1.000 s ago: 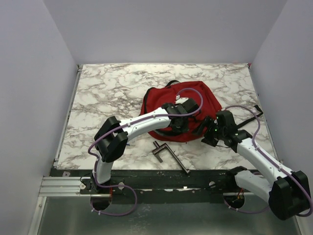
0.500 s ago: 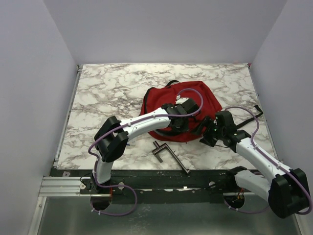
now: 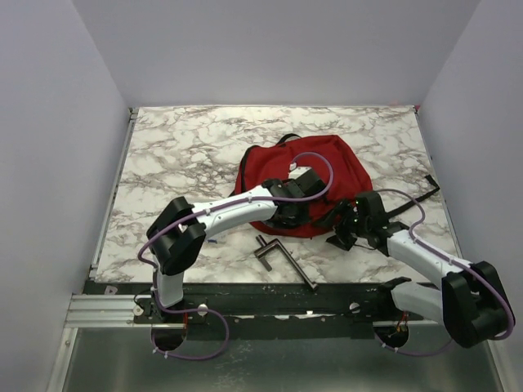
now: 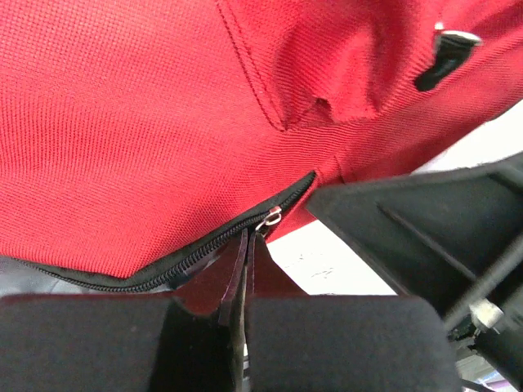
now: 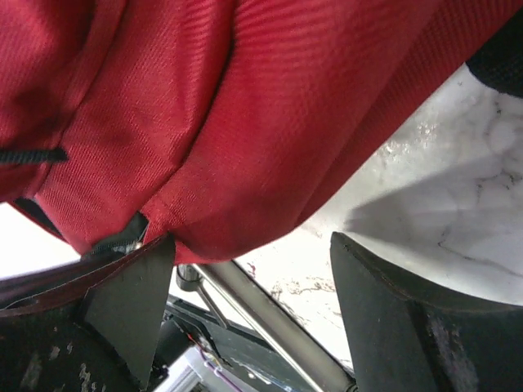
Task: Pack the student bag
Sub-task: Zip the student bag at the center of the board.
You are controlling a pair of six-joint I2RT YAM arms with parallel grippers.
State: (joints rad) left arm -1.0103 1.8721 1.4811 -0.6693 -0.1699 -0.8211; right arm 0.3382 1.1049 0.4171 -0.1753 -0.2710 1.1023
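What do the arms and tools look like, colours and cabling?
Both arms are white links with chunky black joint housings: left arm, right arm. A purple cable runs loosely along each one. The left tool and right tool are black, with flat matte fingers, the right's scuffed.

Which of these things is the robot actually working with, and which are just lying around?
Part of the job:
- student bag
- its zip pull, pinched by the left pincer
- right pincer, open at the bag's edge

Just lying about:
- dark metal bar, on the marble table in front of the bag
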